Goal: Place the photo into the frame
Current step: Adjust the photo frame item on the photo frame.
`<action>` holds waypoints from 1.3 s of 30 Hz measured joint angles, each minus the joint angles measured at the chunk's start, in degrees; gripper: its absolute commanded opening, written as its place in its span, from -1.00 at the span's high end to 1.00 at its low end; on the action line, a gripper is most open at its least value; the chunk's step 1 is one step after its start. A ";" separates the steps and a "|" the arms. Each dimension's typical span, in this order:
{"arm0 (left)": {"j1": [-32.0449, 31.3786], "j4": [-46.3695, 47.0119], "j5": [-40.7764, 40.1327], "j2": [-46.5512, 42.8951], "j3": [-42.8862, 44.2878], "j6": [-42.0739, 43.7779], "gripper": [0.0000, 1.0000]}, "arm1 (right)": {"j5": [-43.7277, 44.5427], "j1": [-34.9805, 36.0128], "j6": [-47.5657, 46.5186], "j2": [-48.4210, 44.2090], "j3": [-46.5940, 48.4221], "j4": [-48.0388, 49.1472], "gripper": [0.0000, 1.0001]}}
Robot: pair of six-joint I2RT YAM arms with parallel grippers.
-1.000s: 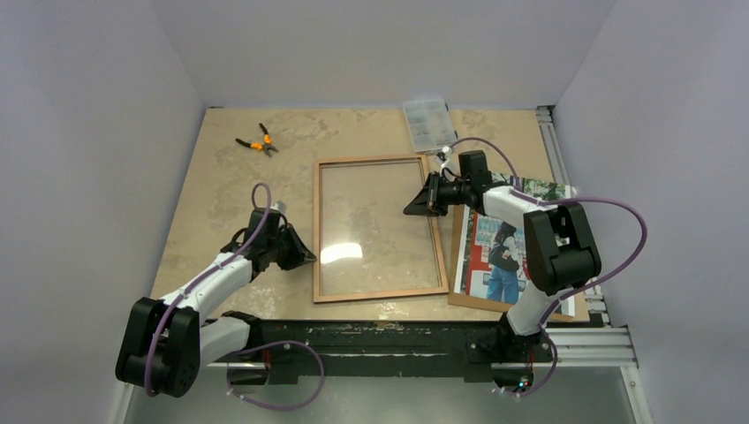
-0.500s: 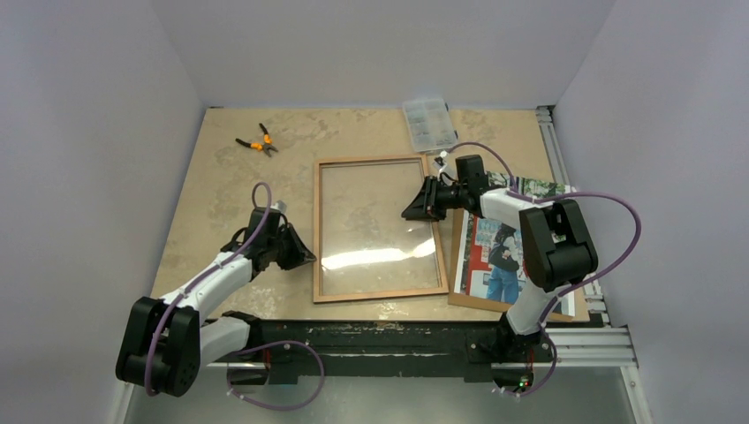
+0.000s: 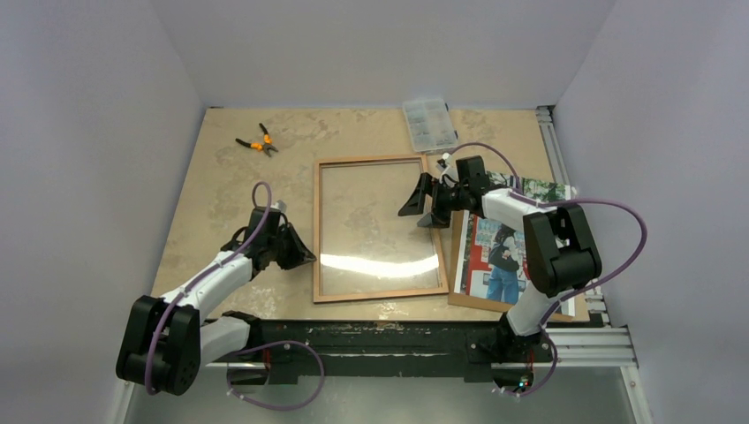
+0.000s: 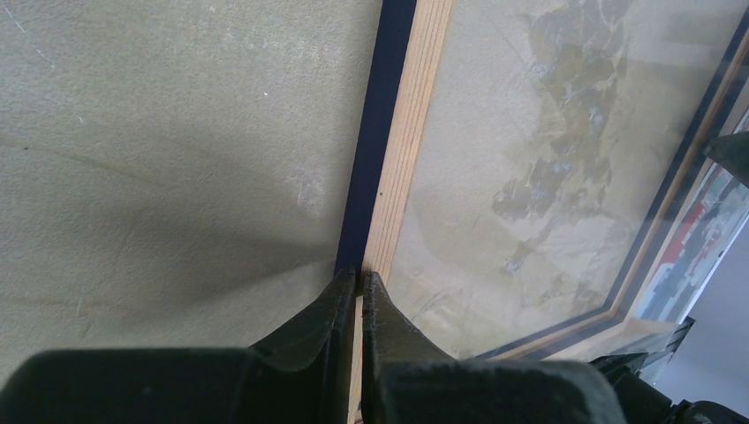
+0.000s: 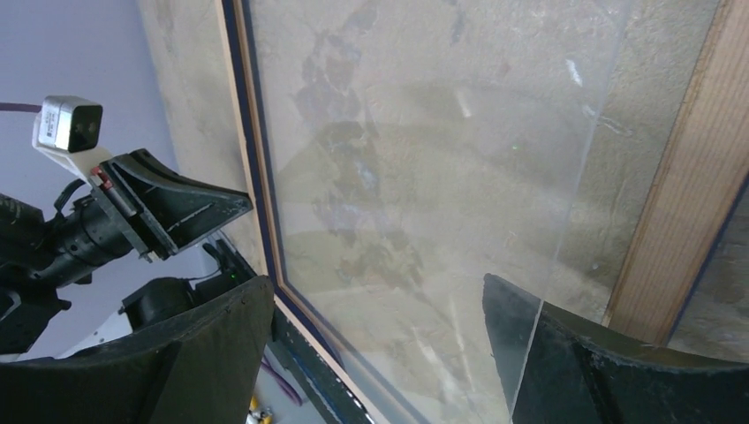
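Tabletop (image 3: pixel 221 177), frame (image 3: pixel 317 231) under wide-spread right claw (image 3: pixel 426 209)

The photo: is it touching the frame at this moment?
Apart. The top external view shows the photo lying to the right of the frame, with a strip of the brown board visible between them.

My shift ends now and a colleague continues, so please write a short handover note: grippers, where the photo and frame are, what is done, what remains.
Left gripper: shut, tips at the left rail of the frame; whether it is gripping cannot be told.
Right gripper: open over the right rail, holding nothing.
Frame: lying flat, wood-brown face up.
Photo: picture side up on the brown board, right of the frame.
Done: photo not yet inserted.
Left: pick up the photo, lay it in the frame.
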 measured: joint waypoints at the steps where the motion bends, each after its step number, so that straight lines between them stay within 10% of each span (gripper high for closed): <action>1: 0.00 -0.07 0.00 0.09 0.07 0.02 0.92 | 0.31 0.02 -0.22 -0.11 0.00 -0.31 -0.80; 39: -0.02 -0.48 -0.04 0.68 0.61 0.87 0.73 | 26.51 1.95 -8.24 -4.35 10.27 -23.41 -0.97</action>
